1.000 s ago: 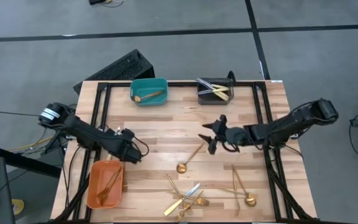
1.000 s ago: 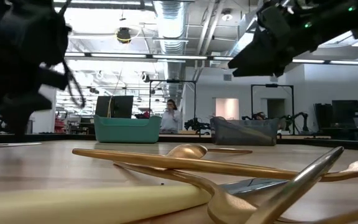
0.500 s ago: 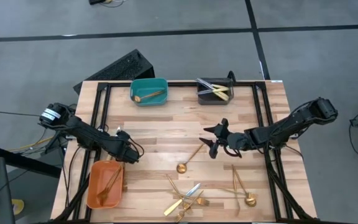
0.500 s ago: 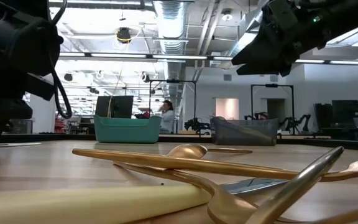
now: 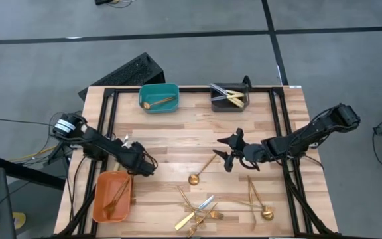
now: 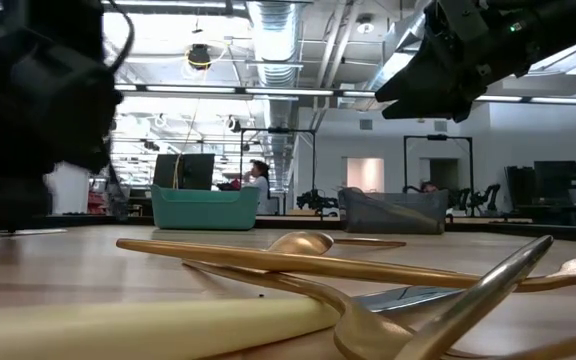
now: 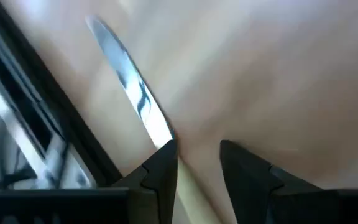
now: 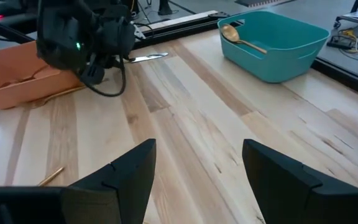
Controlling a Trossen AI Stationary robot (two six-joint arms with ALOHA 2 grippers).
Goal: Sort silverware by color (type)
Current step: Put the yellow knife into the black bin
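Two arms partly mask the table: the left gripper (image 5: 140, 166) is part open over a knife (image 7: 129, 93) by the orange bin (image 5: 99, 199) (handle hidden, silvery blade blurred). The right gripper (image 5: 227, 150) hangs wide open over mid-table. Gold silverware (image 5: 197, 209) lies tangled at the near edge; a spoon (image 5: 202, 169) lies apart.

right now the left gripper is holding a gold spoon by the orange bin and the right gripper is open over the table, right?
Not quite: the left gripper is empty, part open over a knife with a silvery blade, not a spoon, as the left wrist view shows. The rest stands: it is by the orange bin, and the right gripper is open over the table.
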